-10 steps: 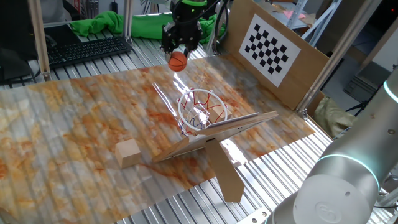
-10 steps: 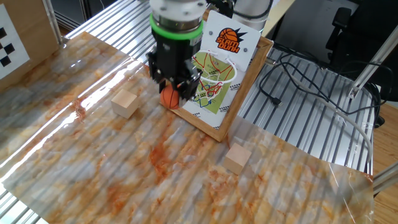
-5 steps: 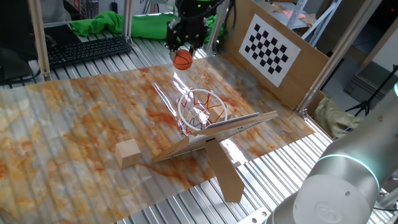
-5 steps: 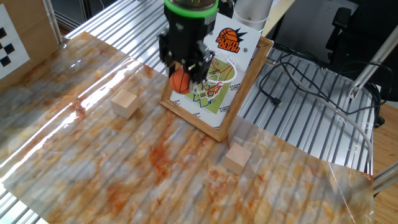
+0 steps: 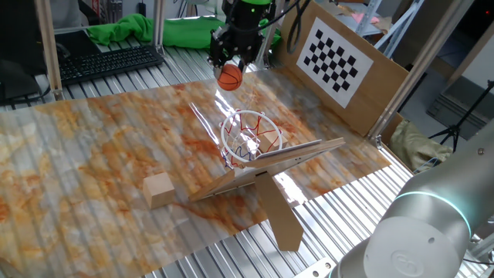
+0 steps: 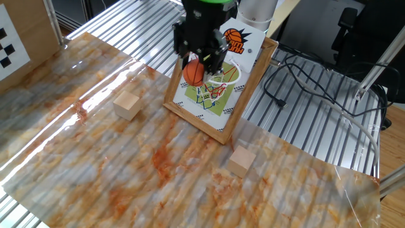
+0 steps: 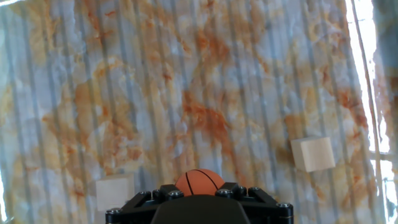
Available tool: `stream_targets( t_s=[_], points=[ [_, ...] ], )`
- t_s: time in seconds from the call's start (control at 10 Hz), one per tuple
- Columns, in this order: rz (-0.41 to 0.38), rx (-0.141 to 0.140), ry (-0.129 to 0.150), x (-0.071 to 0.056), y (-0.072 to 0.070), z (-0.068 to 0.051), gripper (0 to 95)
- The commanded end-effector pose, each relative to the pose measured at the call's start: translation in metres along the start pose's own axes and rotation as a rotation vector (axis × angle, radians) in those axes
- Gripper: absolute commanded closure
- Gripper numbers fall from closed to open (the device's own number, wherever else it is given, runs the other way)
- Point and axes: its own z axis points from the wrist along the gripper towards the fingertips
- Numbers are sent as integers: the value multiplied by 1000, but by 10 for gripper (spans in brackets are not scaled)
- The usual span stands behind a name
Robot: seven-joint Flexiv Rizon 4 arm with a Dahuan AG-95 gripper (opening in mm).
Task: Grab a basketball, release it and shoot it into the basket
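The basketball (image 5: 229, 76) is held in the air between the fingers of the gripper (image 5: 230, 71), whose jaws stand about half open, closed onto the ball's sides and pointing straight down. It hangs clear of the marbled orange-and-white table cover (image 5: 93, 162), above and behind the basket (image 5: 251, 137), not over the ring. In one fixed view the white ring and its white-and-red net face up toward the camera, the clear backboard is seen from behind and nearly edge-on, and its brown cardboard prop (image 5: 279, 215) runs down to the ribbed metal table top. That view also takes in a checkerboard panel (image 5: 334, 60) on a cardboard wall, a black keyboard (image 5: 108, 63) and a green cloth (image 5: 127, 29) at the far side, and one wooden block (image 5: 158, 190) near the stand. The other fixed view shows the backboard's printed face (image 6: 221, 76) instead: a court drawing in green and white, and at the top an orange basketball logo with two short words in orange and black, too small to read surely. Here the ball (image 6: 194, 73) overlaps the panel in the picture, two wooden blocks (image 6: 127, 105) (image 6: 241, 160) lie on the cover, and black cables (image 6: 304, 88) trail over the metal slats. The hand view looks straight down: the ball's top (image 7: 200, 182) peeks above the black gripper body, with a block on either side far below.
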Motion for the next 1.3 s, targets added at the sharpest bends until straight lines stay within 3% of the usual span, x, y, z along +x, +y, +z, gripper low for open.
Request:
stream_targets(
  t_s=[0.1,0.4,0.5,0.7,0.9,1.1,1.3],
  points=[
    [-5,-5,-4,2,-3,1,950],
    [14,-11,0,2,-3,1,950],
    [20,0,2,2,-3,1,950],
    [37,-14,19,2,-3,1,950],
    [60,34,28,2,-3,1,950],
    [88,43,80,2,-3,1,950],
    [89,46,83,2,-3,1,950]
  ],
)
